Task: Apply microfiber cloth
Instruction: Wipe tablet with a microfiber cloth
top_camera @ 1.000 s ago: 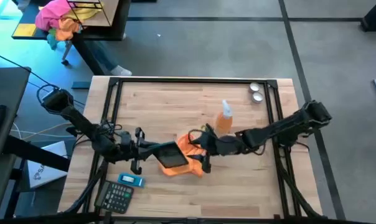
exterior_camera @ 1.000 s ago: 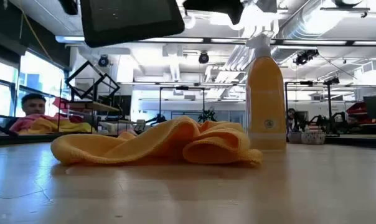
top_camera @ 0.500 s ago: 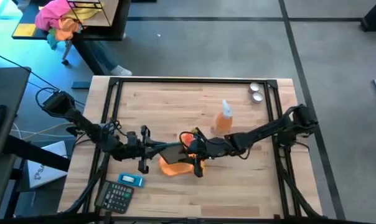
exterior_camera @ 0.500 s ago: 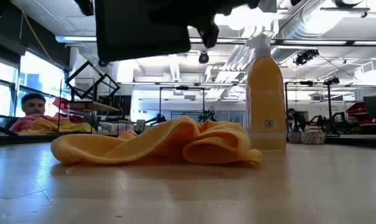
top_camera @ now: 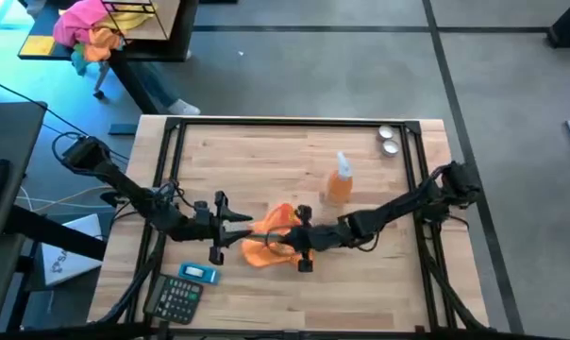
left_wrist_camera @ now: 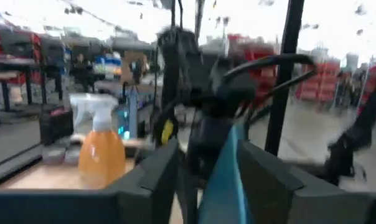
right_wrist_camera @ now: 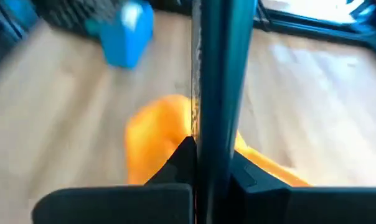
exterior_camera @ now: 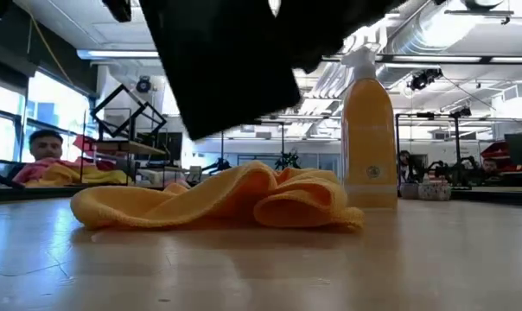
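Both tools meet over your microfiber cloth (top_camera: 266,247): right tool (top_camera: 287,239) clamped on the phone (right_wrist_camera: 216,93) (edge-on), left tool (top_camera: 240,227), at nine o'clock, seemingly parted.

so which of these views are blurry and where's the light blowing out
Left wrist view: motion-smeared, bright ceiling washed out behind the spray bottle. Right wrist view: soft all over, the microfiber cloth and a blue object smeared. Low view: cloth sharp, a dark shape overhead, ceiling lights glaring. High view: evenly lit, clear.
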Controlling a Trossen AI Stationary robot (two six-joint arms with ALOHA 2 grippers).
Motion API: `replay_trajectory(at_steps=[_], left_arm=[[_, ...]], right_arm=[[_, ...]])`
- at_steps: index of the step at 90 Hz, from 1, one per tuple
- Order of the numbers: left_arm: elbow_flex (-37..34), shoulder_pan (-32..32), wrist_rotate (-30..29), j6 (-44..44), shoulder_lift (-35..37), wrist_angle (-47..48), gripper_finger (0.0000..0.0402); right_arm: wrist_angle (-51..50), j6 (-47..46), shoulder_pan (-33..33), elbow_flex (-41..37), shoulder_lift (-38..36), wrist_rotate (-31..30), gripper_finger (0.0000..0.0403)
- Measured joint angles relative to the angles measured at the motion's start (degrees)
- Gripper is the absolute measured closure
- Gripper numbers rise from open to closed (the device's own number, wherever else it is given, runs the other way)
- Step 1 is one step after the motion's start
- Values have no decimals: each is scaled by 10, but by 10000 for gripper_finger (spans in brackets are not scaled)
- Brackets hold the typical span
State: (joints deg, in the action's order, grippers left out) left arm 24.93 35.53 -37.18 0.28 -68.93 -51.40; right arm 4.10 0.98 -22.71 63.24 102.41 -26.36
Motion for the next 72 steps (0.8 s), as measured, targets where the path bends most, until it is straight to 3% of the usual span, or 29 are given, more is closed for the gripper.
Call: replay_trajectory(at_steps=[15,40,57,72], left_arm=[[0,14,-45,-101,-48,87,220],[0,29,-53,-191,-151,88,218],[0,31,-75,-221,-148,148,218],[19,26,-98,-183,-133,147,218]], right_arm=[[-17,98,-36,0,27,-120,402],[-13,283,-60,0,110,-266,402],[12,388,-38,1,166,-292,402],[19,408,-17,25,200,-345,380]])
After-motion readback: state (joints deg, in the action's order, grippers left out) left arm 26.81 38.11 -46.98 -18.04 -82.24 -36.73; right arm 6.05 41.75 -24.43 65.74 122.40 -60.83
